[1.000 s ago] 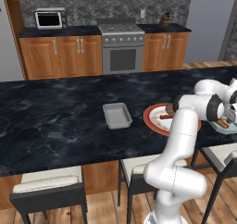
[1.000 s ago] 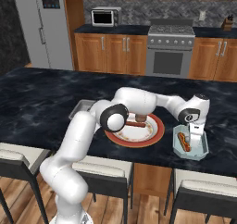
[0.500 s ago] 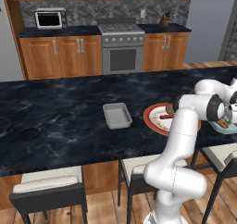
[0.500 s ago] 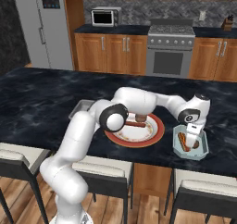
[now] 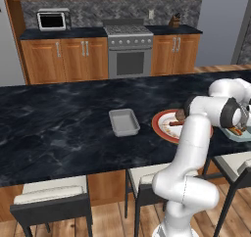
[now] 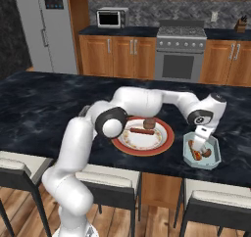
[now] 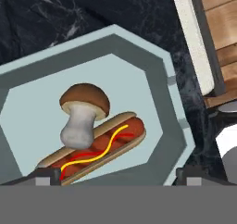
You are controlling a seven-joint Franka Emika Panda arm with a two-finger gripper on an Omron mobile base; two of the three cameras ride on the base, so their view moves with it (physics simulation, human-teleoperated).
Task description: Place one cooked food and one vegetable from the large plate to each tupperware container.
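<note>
Here the dark marbled desk [image 6: 44, 99] carries everything, running across both base views. On it the large plate [image 6: 166, 142], red-rimmed and white-centred, holds a sausage [image 6: 140, 131] and a dark brown lump [image 6: 149, 124] of food at about its 12 o'clock; in the left base view the same plate [image 5: 162, 127] is partly hidden by the arm. The grey tupperware container [image 5: 123, 122] sits well apart from the plate, at its 9 o'clock in the left base view, with nothing inside.

The pale blue tupperware container [image 6: 213, 157] lies just beside the plate, at its 3 o'clock in the right base view. The pincer [image 6: 198, 144] hangs directly over this tub, pointing down into it. In the hand view the blue tub [image 7: 159, 84] holds a hot dog [image 7: 121, 137] in a bun with yellow and red stripes, and a brown-capped mushroom [image 7: 82, 114] resting on it. The two dark fingertips [image 7: 42, 176] stand far apart, one at each lower corner, with nothing between them; hot dog and mushroom lie towards 12 o'clock of the gap, below the tips.
</note>
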